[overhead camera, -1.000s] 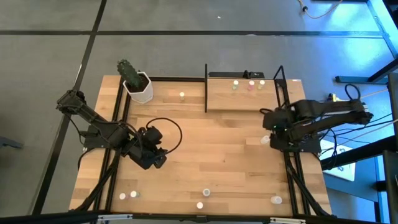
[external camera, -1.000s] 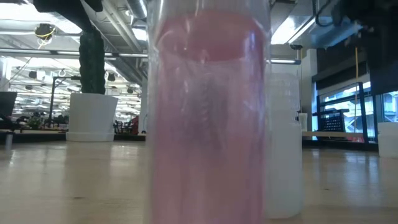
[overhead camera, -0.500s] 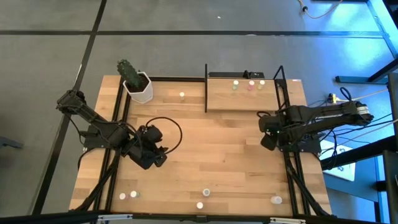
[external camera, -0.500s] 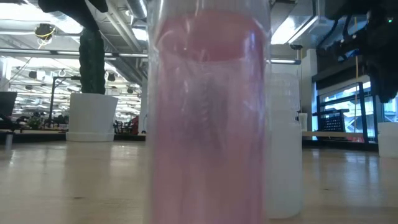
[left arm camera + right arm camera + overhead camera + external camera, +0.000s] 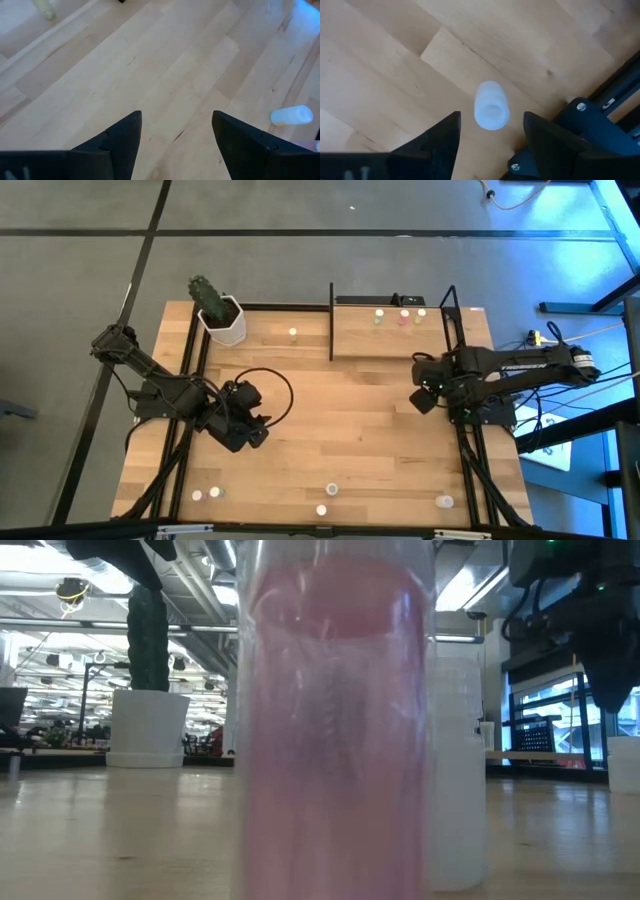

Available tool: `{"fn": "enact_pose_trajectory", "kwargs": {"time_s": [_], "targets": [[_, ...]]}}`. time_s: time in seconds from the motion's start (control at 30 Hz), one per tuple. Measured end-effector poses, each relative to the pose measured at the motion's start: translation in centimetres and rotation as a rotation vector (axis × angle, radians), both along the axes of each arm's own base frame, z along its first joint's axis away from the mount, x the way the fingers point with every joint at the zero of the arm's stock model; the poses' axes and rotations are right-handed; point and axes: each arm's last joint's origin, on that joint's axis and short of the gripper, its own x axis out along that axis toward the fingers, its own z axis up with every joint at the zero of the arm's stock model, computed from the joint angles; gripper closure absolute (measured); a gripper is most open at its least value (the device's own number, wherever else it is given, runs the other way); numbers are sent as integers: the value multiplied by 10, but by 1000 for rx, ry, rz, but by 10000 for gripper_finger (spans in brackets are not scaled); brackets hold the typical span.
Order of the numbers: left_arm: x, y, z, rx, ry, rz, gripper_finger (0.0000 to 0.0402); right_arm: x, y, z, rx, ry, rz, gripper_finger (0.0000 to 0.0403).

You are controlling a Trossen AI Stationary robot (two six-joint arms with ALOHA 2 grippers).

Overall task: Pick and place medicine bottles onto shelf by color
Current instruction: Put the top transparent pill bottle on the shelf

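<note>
Bottle: white, likely light, slippery; take its sides.
Right pincer: released, hovering above it.
Left pincer: released, empty.

White hexagonal pot with a green cactus, upright at the far left corner of the light-wood tabletop, well apart from the left fingers. Thin black cable loop arching out from the top of the left gripper, on the side toward the middle of the table. Black frame rails along both side edges of the tabletop. Grey floor all around, crossed by dark seam lines. At tabletop height, the pot again at the left, backed by a large hall with rows of ceiling lights.
</note>
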Motion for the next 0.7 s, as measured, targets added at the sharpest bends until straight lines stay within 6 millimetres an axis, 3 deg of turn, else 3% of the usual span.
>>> {"fn": "enact_pose_trajectory", "kwargs": {"time_s": [0.7], "targets": [[0,0,0,1,0,-1,166,23,0,-27,33,201,99,185]]}}
